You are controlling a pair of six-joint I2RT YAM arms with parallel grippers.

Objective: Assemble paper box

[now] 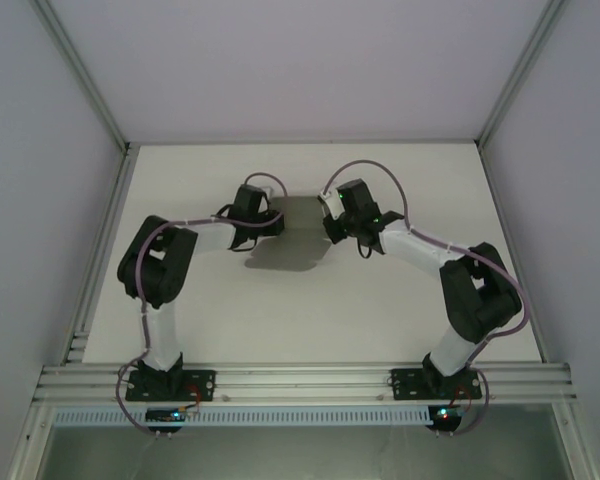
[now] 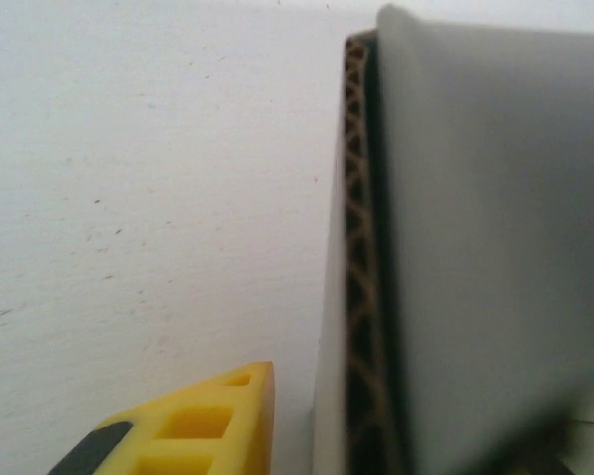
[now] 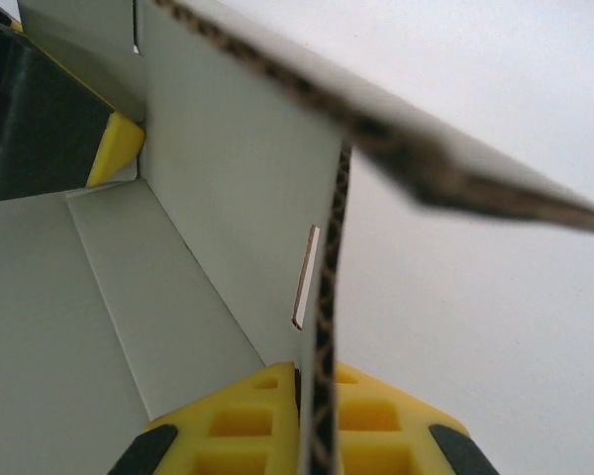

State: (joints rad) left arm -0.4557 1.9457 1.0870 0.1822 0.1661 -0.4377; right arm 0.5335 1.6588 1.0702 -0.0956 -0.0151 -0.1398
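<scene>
The paper box point(image 1: 298, 238) sits half-formed in the middle of the desk point(image 1: 380, 310), between the two arms. Our right tool point(image 3: 315, 396) is closed on one upright wall point(image 3: 238, 188), with a yellow finger on each side of its raw edge, so that side is anchored. Our left tool point(image 1: 268, 220) is at the opposite end. We see one finger point(image 2: 218, 421) just beside the cardboard with a small gap, and the tool stands slightly open, not gripping the board.

To fold well, we judge the right tool should hold firm while the left presses its wall square along the crease, gently enough not to buckle the thin board. The loose flap point(image 3: 426, 158) and the slot point(image 3: 305, 277) should line up before any tab goes in.
</scene>
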